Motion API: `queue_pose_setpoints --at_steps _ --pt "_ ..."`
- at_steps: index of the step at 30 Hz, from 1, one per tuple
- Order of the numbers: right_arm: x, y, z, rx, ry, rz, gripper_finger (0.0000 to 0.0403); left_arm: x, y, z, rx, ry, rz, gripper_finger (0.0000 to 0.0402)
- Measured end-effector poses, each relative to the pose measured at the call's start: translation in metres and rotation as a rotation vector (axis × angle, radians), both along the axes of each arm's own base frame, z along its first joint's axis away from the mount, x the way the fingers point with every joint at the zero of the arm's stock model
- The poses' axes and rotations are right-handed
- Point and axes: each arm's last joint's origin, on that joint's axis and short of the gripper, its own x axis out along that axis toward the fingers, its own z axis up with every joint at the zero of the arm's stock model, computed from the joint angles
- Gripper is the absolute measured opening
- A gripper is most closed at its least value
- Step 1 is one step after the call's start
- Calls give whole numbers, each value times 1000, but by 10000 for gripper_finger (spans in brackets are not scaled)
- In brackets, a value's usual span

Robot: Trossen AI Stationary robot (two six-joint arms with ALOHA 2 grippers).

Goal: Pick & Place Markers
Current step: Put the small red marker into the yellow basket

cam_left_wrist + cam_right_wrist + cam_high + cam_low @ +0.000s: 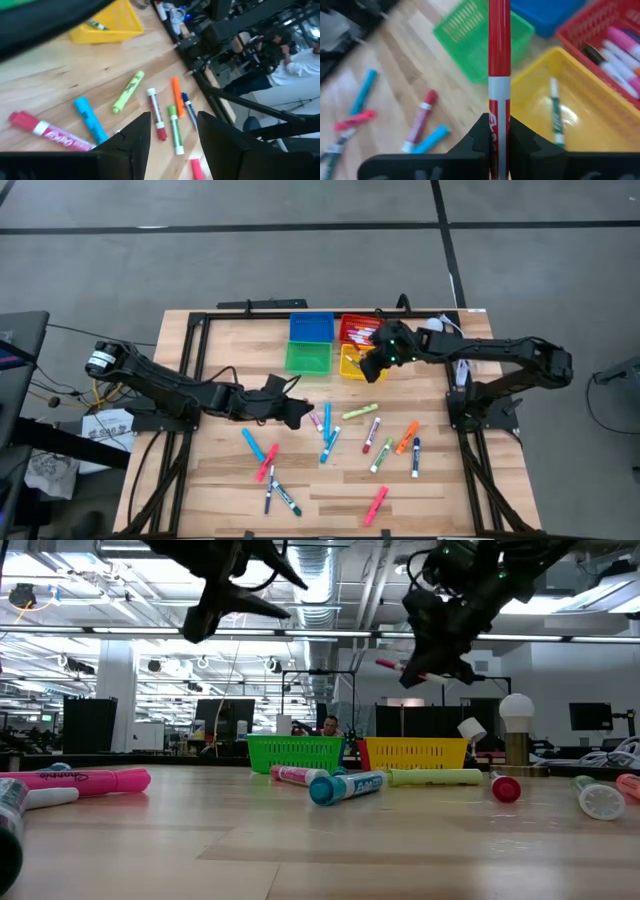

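Sorting of markers into bins, carry phase. The right gripper [499, 131] is clamped shut on a red marker [499, 60], which stands out lengthwise beyond the fingertips. In the high view this gripper [372, 365] hangs over the cluster of 4 bins at the table's far edge, by the yellow bin [352, 363] and just in front of the red bin [354, 328]; the low view shows it raised well clear of the table. The red bin [615, 40] already holds several markers, the yellow bin [555, 100] 1 green-tipped marker [555, 112]; the green bin [308, 357] and blue bin [311, 327] look empty. The left gripper [172, 135] hovers half open and empty above the loose markers [345, 442] scattered across the table's middle and near side. Judged step: delivery of the red marker. The next move calls for shifting the right gripper over the red bin, presumably the colour match, and opening there.
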Motion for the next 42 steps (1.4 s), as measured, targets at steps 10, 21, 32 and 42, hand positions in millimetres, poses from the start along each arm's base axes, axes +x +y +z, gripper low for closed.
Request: queue_pose_setpoints --at_steps 10,21,32,42 --pt "7 -19 -32 7 134 -12 35 -5 3 -13 -19 10 60 159" --pt "27 -30 -53 -42 341 11 50 -5 3 -13 -15 10 67 160" --pt "35 -32 -67 -4 403 37 47 -5 3 -13 -13 9 71 159" --pt "29 -30 -51 -38 374 61 92 -5 3 -13 -13 6 72 159"
